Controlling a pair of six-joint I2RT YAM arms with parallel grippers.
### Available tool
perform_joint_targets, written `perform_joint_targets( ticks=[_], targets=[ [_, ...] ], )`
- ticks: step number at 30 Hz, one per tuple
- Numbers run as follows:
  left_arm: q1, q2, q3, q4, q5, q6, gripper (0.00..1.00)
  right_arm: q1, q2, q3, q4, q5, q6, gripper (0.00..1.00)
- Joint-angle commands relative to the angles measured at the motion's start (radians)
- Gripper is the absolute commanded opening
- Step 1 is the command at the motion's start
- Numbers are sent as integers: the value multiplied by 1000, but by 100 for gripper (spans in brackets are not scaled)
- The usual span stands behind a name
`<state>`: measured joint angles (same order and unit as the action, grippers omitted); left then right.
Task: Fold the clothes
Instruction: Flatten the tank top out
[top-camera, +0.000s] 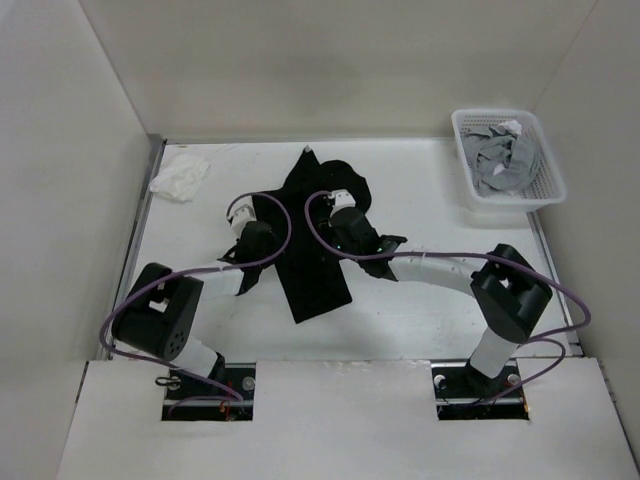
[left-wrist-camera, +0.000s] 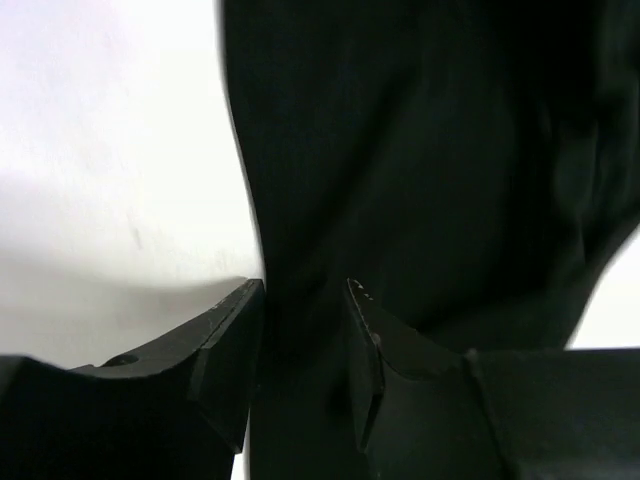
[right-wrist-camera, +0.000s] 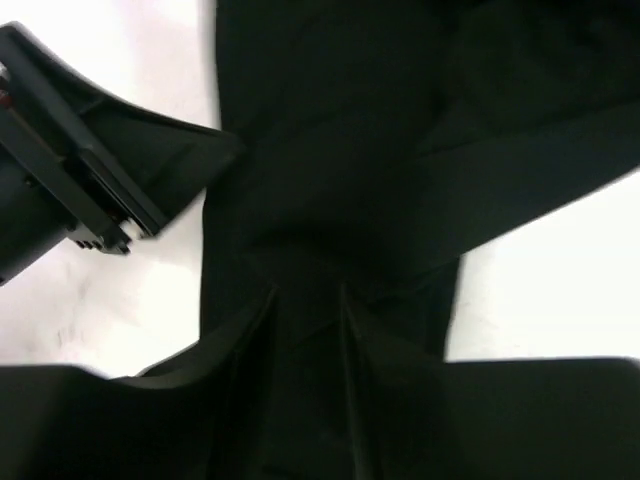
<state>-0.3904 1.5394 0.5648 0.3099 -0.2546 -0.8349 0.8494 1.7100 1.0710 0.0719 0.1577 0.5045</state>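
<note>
The shirt (top-camera: 318, 250) lies as a narrow strip on the surface (top-camera: 420, 190), seemingly mid-fold. The left end effector (left-wrist-camera: 305, 300) straddles its edge, spread. Whether the right end effector (right-wrist-camera: 308, 305) is pinching it, I cannot tell.

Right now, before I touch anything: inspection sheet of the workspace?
Surface: white table, both arms bolted at its near edge.
Job's things: black shirt, partly folded into a long strip, mid-table.
Clutter: white rumpled cloth, far left corner; white basket, far right, holding grey garments.
Grippers: left gripper and right gripper both low over the shirt, jaws parted.
Cables: purple cables loop along each arm.
Surroundings: white walls on three sides; nothing else seen.
</note>
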Motion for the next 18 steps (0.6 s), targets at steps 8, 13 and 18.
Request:
perform_joint_targets(
  ticks=[8,13,18],
  targets=[
    [-43,-102,-98,-43,18,-24,33,50,138,124,-46,37,-52,52],
    [-17,-70,-98,-5,21,-24,20,50,191,148,-73,114,-69,53],
    [3,-27,-66,24,35,-24,9,53,198,149,-89,83,-67,27]
  ],
)
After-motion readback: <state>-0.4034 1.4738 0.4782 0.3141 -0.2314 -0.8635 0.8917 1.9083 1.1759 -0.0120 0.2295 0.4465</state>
